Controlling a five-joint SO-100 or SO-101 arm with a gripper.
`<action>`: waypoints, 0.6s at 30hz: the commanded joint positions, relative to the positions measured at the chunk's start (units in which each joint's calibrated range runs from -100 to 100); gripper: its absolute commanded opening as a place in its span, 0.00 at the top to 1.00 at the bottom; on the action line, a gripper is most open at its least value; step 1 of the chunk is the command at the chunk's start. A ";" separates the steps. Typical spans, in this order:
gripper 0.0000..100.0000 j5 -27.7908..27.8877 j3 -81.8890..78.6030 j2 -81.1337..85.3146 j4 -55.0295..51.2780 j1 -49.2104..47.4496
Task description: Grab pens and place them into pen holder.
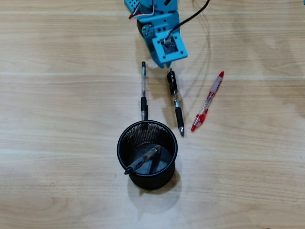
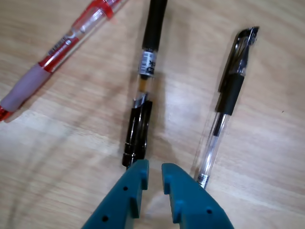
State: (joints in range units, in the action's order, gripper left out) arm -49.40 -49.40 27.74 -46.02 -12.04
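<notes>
In the overhead view the black mesh pen holder [image 1: 119, 149] stands at the front with one grey-sleeved pen [image 1: 143, 160] leaning inside. Three pens lie on the wood behind it: a transparent one with a black sleeve [image 1: 143, 90], a black one with a yellow band [image 1: 175, 101] and a red-and-transparent one [image 1: 208, 101]. In the wrist view my teal gripper [image 2: 155, 167] hovers just short of the black pen's [image 2: 143, 95] near end. Its jaws stand almost together with only a narrow gap and nothing between them. The transparent pen [image 2: 228, 90] lies to its right and the red pen [image 2: 62, 47] to the upper left.
The arm's blue wrist block [image 1: 164, 33] and its black cable [image 1: 195, 14] reach in from the overhead view's top edge. Everything rests on a light wooden tabletop [image 1: 57, 119].
</notes>
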 commanded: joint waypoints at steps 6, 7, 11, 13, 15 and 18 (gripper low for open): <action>0.96 -0.05 11.68 -9.97 -0.43 6.01; 0.96 -0.05 12.04 -10.47 -0.43 6.64; 0.96 0.00 11.95 -11.48 -0.43 9.27; 0.96 0.00 11.77 -11.65 -0.43 10.18; 0.96 0.00 11.77 -11.65 -0.43 10.82; 0.96 0.00 11.41 -11.73 -0.43 11.73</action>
State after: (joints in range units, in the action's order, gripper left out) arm -49.40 -40.70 15.95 -46.02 -1.58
